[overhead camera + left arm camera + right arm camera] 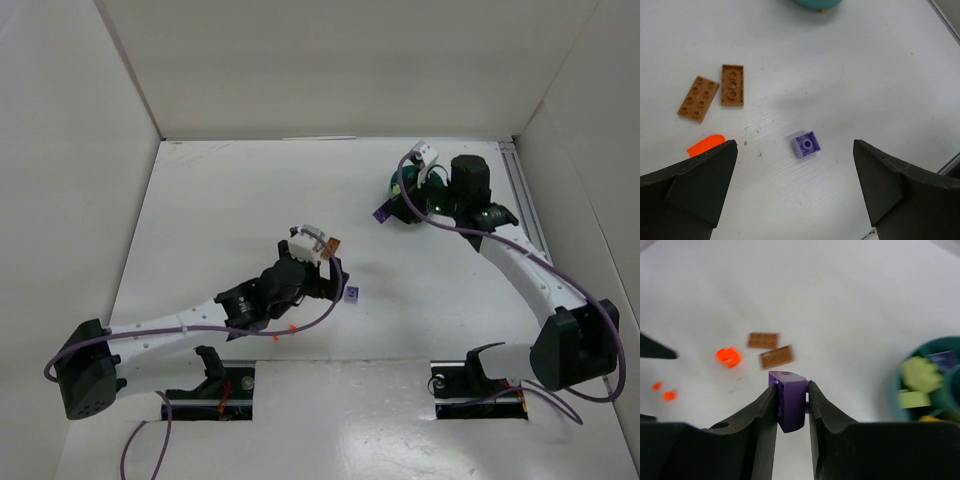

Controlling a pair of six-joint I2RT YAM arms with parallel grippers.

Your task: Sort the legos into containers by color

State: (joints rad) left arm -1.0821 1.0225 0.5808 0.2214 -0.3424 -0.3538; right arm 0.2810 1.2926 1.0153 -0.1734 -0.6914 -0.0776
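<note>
item 1, right pincer [791, 388]: jaws drawn narrow, clamped on the two sides of a purple brick [790, 407], which stands out past the fingertips. the brick clears the bench [230, 210]. just beside it, toward the far right corner, sits the teal dish [935, 344]. light green bricks [921, 372] lie in one compartment, with a purple piece and a yellow piece in others; this side of the wrist view is blurred.

right arm [520, 265]: rises from its base at the near edge, runs up along the right edge and bends at the wrist back toward the left, over the dish.

item 2, left pincer [794, 146]: jaws spread wide, gripping nothing, fingers to either side of a lavender brick [806, 144] and apart from it. the brick lies hollow side up near the middle of the bench.

further out: two brown plates [732, 85] lie flat close together, and an orange brick [705, 145] lies by the left finger.

left arm [170, 330]: stretches low from the near left corner toward the middle of the bench, wrist tipped down.
</note>
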